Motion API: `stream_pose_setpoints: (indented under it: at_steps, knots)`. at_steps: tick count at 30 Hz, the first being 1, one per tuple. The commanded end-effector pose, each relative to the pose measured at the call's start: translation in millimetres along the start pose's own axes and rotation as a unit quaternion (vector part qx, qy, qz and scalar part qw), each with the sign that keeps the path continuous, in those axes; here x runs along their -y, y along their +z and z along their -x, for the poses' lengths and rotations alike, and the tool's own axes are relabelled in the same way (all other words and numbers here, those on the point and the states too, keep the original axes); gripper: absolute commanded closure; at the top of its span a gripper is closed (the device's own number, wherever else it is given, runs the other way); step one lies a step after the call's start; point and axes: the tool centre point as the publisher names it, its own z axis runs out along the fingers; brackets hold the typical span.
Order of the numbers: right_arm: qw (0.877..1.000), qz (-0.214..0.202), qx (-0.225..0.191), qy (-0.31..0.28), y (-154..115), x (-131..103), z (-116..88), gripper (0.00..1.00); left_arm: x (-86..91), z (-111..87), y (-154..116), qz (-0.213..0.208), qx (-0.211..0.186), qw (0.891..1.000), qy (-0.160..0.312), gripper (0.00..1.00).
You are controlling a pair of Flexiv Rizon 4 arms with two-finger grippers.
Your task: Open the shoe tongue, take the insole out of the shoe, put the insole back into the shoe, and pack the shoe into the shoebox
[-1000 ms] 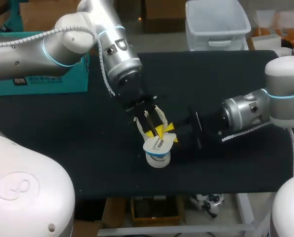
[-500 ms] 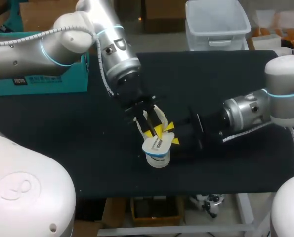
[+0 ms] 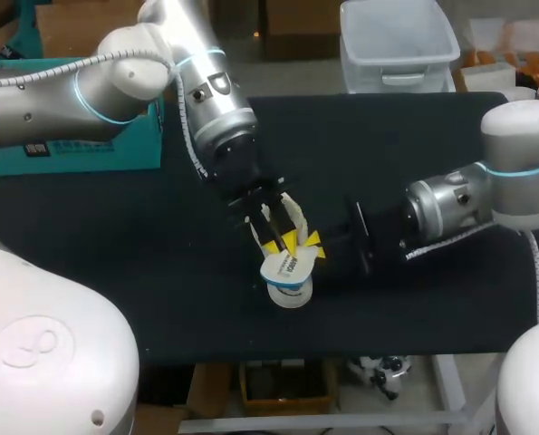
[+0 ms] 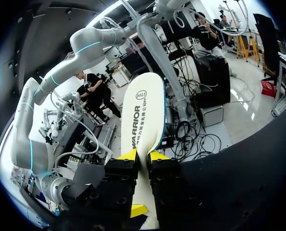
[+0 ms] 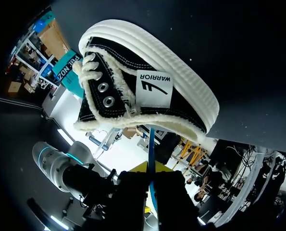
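Observation:
My left gripper (image 3: 276,234) hangs over the middle of the table, shut on a white insole (image 3: 287,265) whose broad end points down and forward. In the left wrist view the insole (image 4: 143,110) stands up between the left gripper's (image 4: 143,156) yellow tips. Just under it lies the black canvas shoe (image 3: 290,292) with its white sole. My right gripper (image 3: 310,243) comes in from the right, at the insole's side. In the right wrist view the shoe (image 5: 147,82) is close ahead, and the insole's thin blue edge (image 5: 151,144) runs between the right gripper's (image 5: 151,175) closed fingers.
A teal box (image 3: 79,149) stands at the table's back left, behind my left arm. The black table (image 3: 414,145) stretches bare to the back right and along the front edge.
My right gripper's yellow tips stood apart beside the insole half a second ago and have now closed on its edge. My left gripper keeps its hold and has barely moved.

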Motion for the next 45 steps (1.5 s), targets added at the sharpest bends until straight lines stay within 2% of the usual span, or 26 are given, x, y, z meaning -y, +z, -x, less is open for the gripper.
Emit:
stream_pose_setpoints:
  at_steps: [1,2,6,7,8,9,13,16,24,26,32,39,45]
  knots:
    - [1.000,-0.004,-0.003,-0.003,-1,-1,2,1.00,0.7,-3.2,-1,0.014,0.011,1.000,-0.006,1.00]
    - [1.000,-0.005,-0.003,-0.003,-1,-1,2,1.00,1.3,-4.5,-2,0.019,0.013,1.000,-0.007,0.95]
    - [1.000,-0.009,-0.005,-0.002,-3,-1,2,1.00,3.0,-9.9,-6,0.039,0.030,0.999,-0.018,0.43]
    - [1.000,-0.009,-0.005,-0.002,-3,0,2,1.00,3.4,-11.6,-8,0.041,0.035,0.998,-0.016,0.19]
    - [1.000,-0.010,-0.007,-0.002,-4,0,2,1.00,3.6,-12.8,-9,0.047,0.040,0.998,-0.021,0.08]
    - [1.000,-0.010,-0.007,-0.002,-4,0,2,1.00,3.7,-13.2,-9,0.049,0.041,0.998,-0.022,0.02]
    - [1.000,-0.012,-0.010,-0.004,-5,1,1,1.00,5.1,-22.2,-15,0.070,0.063,0.995,-0.031,0.00]
    - [1.000,-0.014,-0.009,-0.004,-5,1,-1,1.00,3.5,-25.8,-18,0.081,0.065,0.994,-0.036,0.00]
    - [1.000,-0.024,-0.002,0.002,-2,2,3,1.00,-12.8,-34.4,-51,0.074,0.044,0.992,-0.093,0.00]
    - [1.000,-0.026,0.000,0.004,-1,2,4,1.00,-17.1,-38.5,-63,0.084,0.049,0.989,-0.111,0.00]
    - [1.000,-0.028,0.002,-0.001,-1,4,9,1.00,-40.4,-49.3,-93,0.068,0.058,0.986,-0.140,0.00]
    - [1.000,-0.029,0.003,0.002,1,3,11,1.00,-63.1,-48.2,-106,0.055,0.049,0.986,-0.151,0.00]
    - [1.000,-0.028,0.003,-0.001,0,3,12,1.00,-71.0,-39.0,-112,0.051,0.035,0.986,-0.157,0.00]
